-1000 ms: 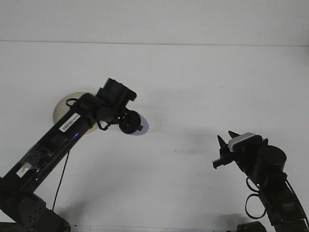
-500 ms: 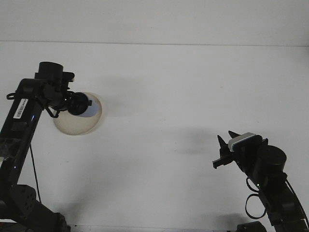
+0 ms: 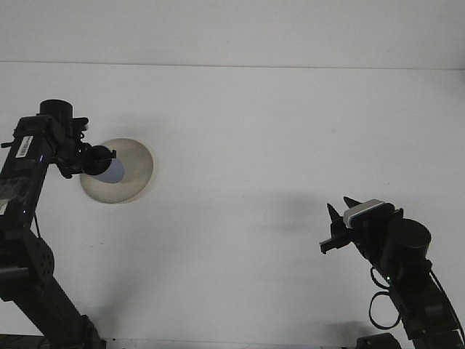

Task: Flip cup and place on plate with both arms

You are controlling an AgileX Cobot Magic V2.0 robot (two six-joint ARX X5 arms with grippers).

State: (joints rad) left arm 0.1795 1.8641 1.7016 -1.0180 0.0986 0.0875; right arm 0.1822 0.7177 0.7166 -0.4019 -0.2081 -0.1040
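- The left gripper (image 3: 100, 161) sits at the far left of the white table (image 3: 276, 145), its dark fingers closed around the cup (image 3: 111, 170).
- The cup is pale blue-grey and is held over the left part of the plate (image 3: 131, 171); whether its base touches the plate cannot be told from this view.
- The plate is round and beige, lying flat on the left side of the table, with its right half bare and its left edge hidden behind the gripper.
- The left arm (image 3: 29, 189) rises from the near left corner and bends over toward the plate.
- The right gripper (image 3: 339, 218) is at the near right, well apart from the plate and cup, holding nothing.
- Its two dark pointed fingers (image 3: 332, 214) stand spread apart, pointing up and to the left.
- A pale grey block (image 3: 362, 209) sits on top of the right wrist, just behind the fingers.
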